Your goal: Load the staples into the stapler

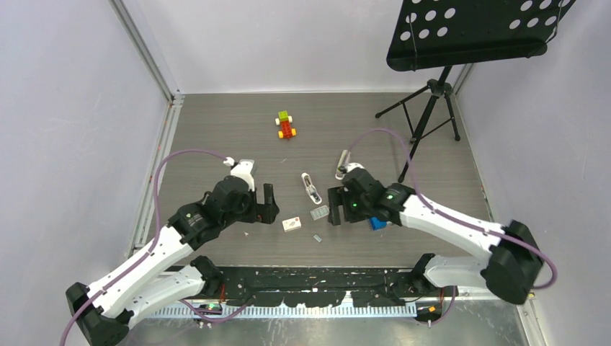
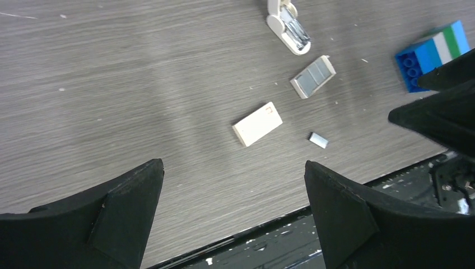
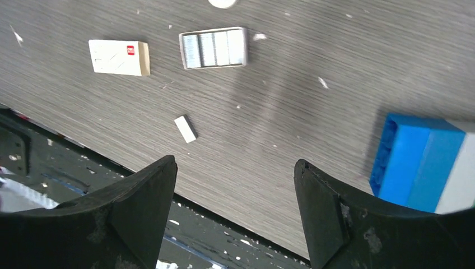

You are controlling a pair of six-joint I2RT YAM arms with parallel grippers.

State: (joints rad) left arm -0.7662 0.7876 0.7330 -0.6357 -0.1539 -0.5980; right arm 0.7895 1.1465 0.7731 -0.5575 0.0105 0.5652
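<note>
Left pincer (image 2: pixel 234 213) and right pincer (image 3: pixel 235 207) both gape apart, empty. I'd drop the right one straight onto the staples (image 3: pixel 185 128), which lie flat on the tabletop (image 3: pixel 313 112) at 4 o'clock from the carton (image 3: pixel 119 57), and grip across the short side. Only the top view shows the whole stapler (image 1: pixel 311 187), at 12 o'clock from them. Only the right wrist catches the carton's red mark.

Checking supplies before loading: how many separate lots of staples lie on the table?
2: the filled tray beside the white carton, and a loose strip lying apart from both. The carton may hide more.
</note>
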